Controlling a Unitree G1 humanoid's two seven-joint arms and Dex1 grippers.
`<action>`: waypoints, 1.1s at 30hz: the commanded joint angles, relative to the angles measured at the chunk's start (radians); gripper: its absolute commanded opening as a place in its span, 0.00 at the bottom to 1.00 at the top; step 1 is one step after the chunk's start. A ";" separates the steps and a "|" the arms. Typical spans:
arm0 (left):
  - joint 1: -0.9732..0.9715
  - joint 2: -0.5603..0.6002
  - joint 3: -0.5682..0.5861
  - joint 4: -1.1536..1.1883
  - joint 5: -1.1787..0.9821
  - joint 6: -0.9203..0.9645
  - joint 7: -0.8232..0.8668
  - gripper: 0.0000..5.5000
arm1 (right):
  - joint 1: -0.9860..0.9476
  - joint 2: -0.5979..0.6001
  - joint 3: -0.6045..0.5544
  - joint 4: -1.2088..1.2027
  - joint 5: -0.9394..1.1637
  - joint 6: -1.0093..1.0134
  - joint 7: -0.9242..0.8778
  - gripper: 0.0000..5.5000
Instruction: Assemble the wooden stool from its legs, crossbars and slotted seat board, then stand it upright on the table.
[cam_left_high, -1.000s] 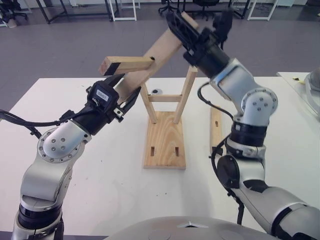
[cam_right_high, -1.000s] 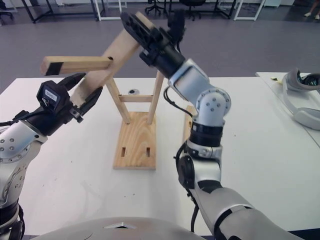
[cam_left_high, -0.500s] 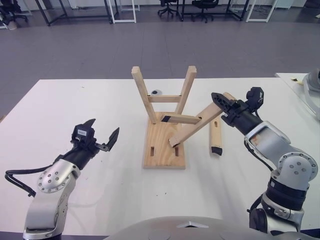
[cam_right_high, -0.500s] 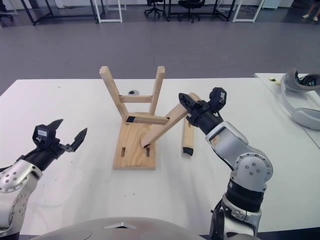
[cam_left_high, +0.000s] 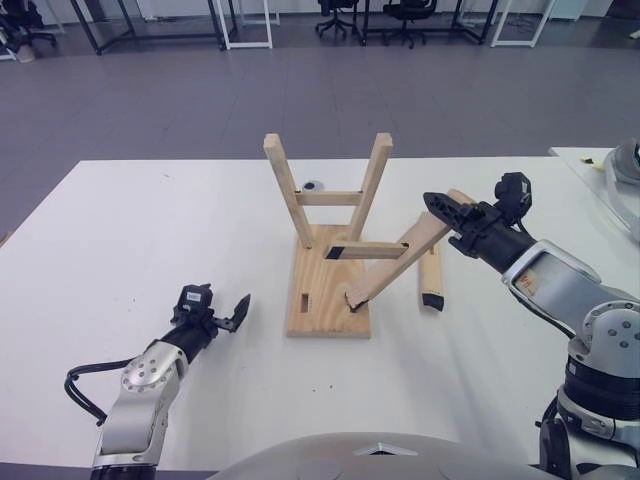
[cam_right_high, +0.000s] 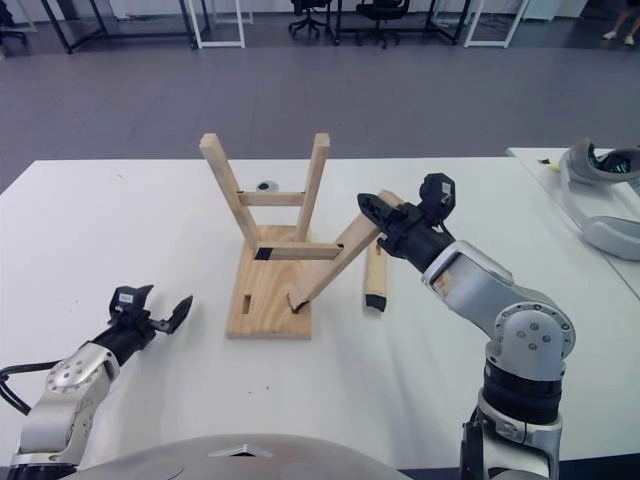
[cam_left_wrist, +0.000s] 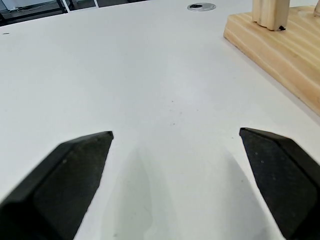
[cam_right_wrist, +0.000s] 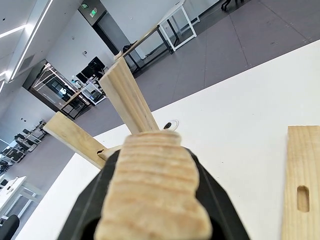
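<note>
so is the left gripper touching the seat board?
Apart. The left eye view shows bare table between the open left gripper and the seat board.

Inverted stool (cam_left_high: 320, 285) (one leg (cam_left_high: 390, 263) aslant)

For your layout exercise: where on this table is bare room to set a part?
Free: table between far-left corner and seat board, beyond the left pincer. Crowded: right of the board, around held leg, loose leg, right pincer.
</note>
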 joint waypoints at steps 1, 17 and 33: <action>-0.018 0.002 0.011 -0.016 0.000 0.015 0.009 0.85 | 0.039 -0.060 0.073 0.020 -0.053 0.054 -0.129 0.19; -0.052 -0.020 0.030 -0.088 -0.027 0.076 0.051 0.85 | -0.066 -0.192 0.339 0.084 -0.606 -0.113 0.214 0.20; -0.061 -0.026 0.028 -0.080 -0.009 0.095 0.059 0.85 | 0.134 -0.086 0.332 0.137 -0.697 -0.053 0.330 0.20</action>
